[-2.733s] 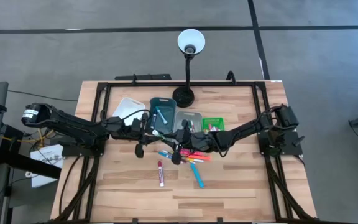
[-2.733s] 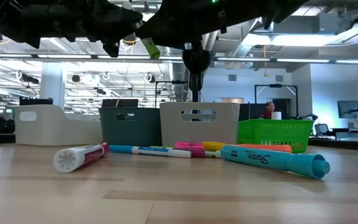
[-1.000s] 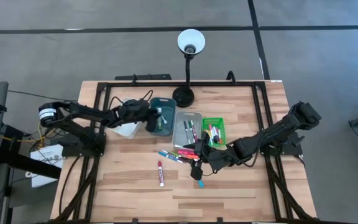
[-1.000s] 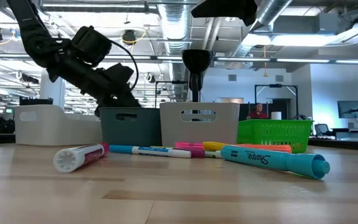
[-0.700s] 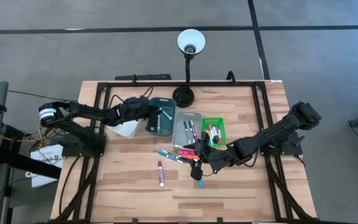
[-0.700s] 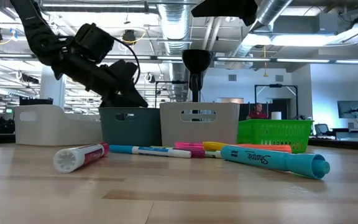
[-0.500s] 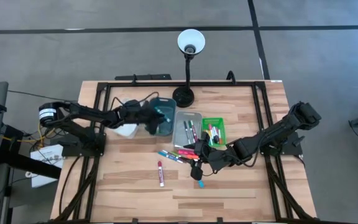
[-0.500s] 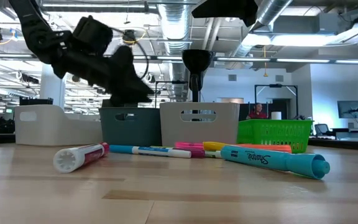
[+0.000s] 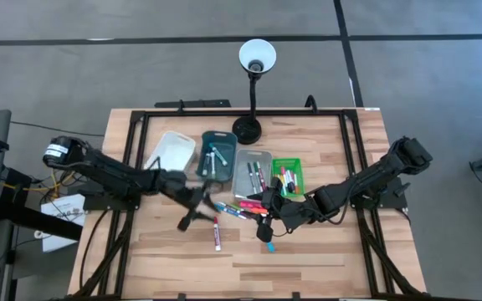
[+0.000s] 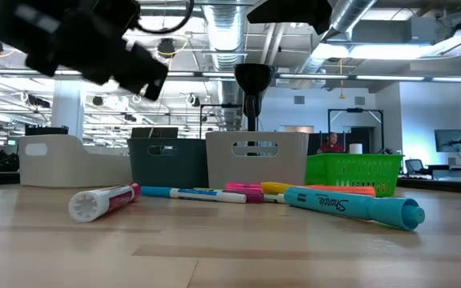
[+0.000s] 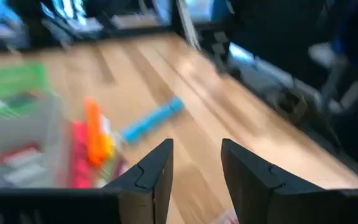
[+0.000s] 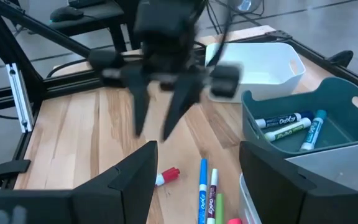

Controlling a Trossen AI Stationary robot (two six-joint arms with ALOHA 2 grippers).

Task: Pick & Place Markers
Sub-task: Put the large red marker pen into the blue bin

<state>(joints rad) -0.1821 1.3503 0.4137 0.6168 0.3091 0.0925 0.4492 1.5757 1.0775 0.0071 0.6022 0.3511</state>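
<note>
Loose markers lie flat on the table's middle: a red-capped marker (image 9: 217, 232), thin blue markers (image 9: 227, 208), pink and orange markers (image 9: 259, 208), and a light-blue marker (image 10: 350, 206). More markers lie in the dark teal tray (image 9: 217, 159), the grey tray (image 9: 252, 171) and the green tray (image 9: 287, 174). My left gripper (image 9: 192, 211) hangs open above the table, just left of the red-capped marker, with nothing between its fingers (image 11: 157, 177). My right gripper (image 9: 266, 221) stands open above the pile's near right side, also empty.
A white tray (image 9: 172, 150) stands left of the teal one. A black desk lamp (image 9: 249, 125) stands behind the trays. A black frame (image 9: 132, 134) runs round the table top. Bare wood stretches toward the near edge.
My left gripper has swung out of the dark teal tray toward the table's near edge and a little up, rolling as it went, and now hangs near the red-capped marker. A green marker has gone into the teal tray, and my right arm has moved across and opened its gripper.
</note>
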